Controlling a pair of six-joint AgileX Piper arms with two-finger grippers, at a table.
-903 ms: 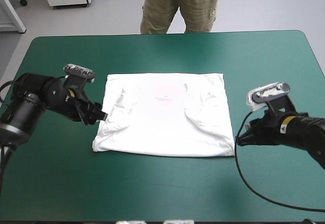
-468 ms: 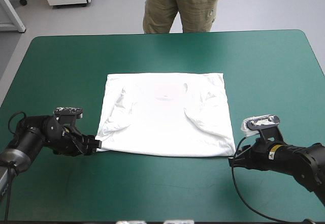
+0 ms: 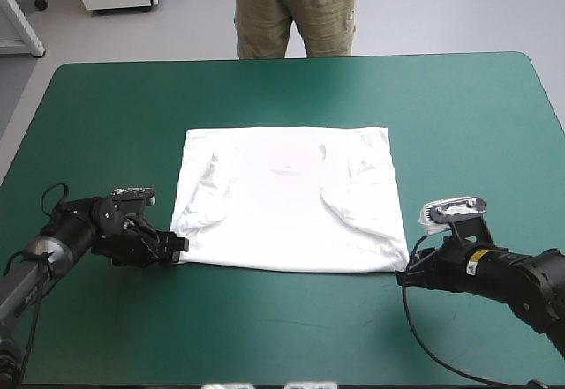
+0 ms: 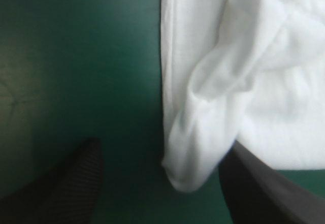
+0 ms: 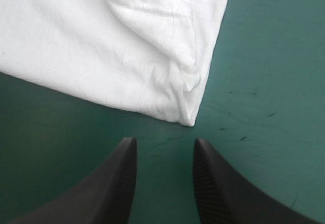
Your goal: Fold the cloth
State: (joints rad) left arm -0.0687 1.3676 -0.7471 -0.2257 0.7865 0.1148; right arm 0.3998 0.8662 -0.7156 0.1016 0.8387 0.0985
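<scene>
The table has a teal-green cover. A white T-shirt lies flat on it, near the middle. The sides of the shirt are folded in, so it looks almost like a square. The neck hole faces up and sits close to the shirt's far edge. The two near corners are a little bumpy. Green cover shows all around the shirt.

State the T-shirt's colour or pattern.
The short-sleeved cloth T-shirt is plain white, unpatterned; the high view shows it best.
</scene>
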